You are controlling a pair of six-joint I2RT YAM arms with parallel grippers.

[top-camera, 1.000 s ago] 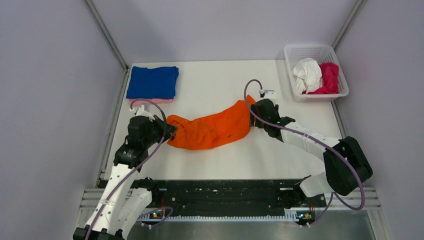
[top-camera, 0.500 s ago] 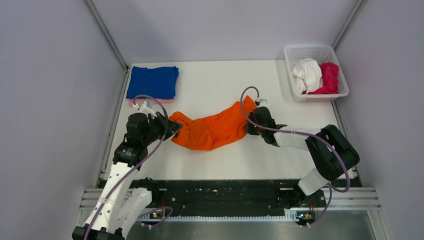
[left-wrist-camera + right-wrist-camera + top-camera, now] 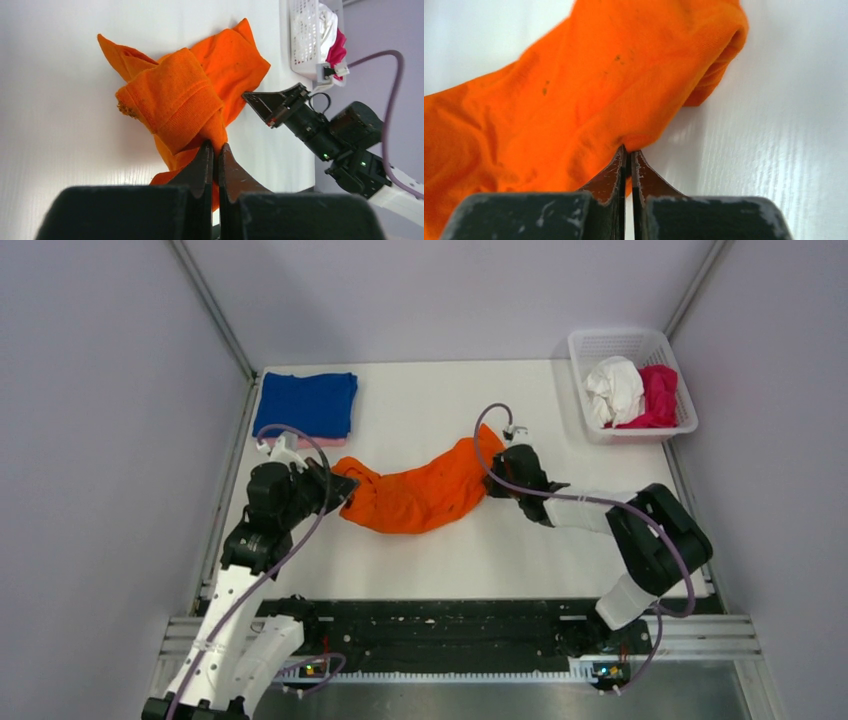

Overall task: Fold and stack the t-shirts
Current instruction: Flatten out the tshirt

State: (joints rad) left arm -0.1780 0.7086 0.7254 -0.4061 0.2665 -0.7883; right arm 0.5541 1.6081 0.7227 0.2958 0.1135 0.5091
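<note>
Item: orange t-shirt (image 3: 420,495), bunched, strung between both arms. left gripper (image 3: 213,150) pinches its left end; right gripper (image 3: 628,155) pinches its right edge, jaws just closed. Far left: blue t-shirt (image 3: 306,404) folded atop pink t-shirt (image 3: 300,441). Far right: basket (image 3: 630,340) holding white t-shirt (image 3: 613,390), magenta t-shirt (image 3: 658,395)

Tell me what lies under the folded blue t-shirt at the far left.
A pink t-shirt; only its near edge shows beyond the blue t-shirt. The rest is covered.
</note>
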